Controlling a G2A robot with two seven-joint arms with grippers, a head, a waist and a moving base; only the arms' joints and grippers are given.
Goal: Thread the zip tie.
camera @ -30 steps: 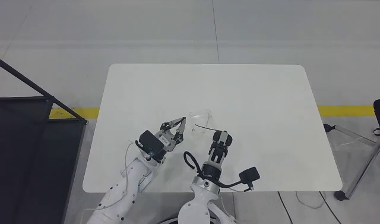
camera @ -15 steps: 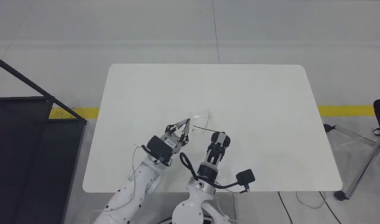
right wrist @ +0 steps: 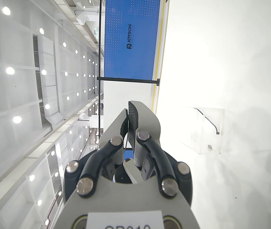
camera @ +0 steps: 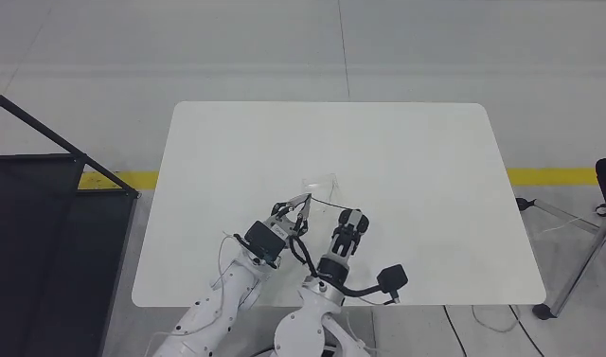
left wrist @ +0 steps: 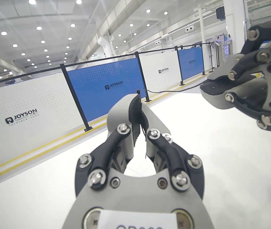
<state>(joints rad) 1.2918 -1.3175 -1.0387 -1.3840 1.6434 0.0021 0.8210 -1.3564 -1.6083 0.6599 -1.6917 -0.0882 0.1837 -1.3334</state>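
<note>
Locate both arms at the 6 o'clock edge of the tabletop [camera: 426,168], side by side and reaching toward 12 o'clock.

**Left arm.** The forearm runs toward 1 o'clock. In the top view the left hand [camera: 303,204] sits high over the tabletop, near its middle. In the left wrist view the left hand [left wrist: 139,101] has its fingers pressed together at the tips. You cannot tell whether anything is clamped between them.

**Right arm.** The right hand [camera: 353,217] lies at 4 o'clock from the left hand, close beside it and pointing toward 12 o'clock. In its own wrist view the right hand [right wrist: 128,110] has its fingers together with the zip tie gripped between them.

**Work item.** The zip tie [camera: 327,204] is a thin black strap. It starts just off the left hand's tips and runs toward the right hand's tips. A clear block [camera: 322,180] stands at 12 o'clock from the strap. In the right wrist view the zip tie [right wrist: 209,121] shows against the clear block [right wrist: 197,129]. You cannot tell whether the two are touching.
</note>
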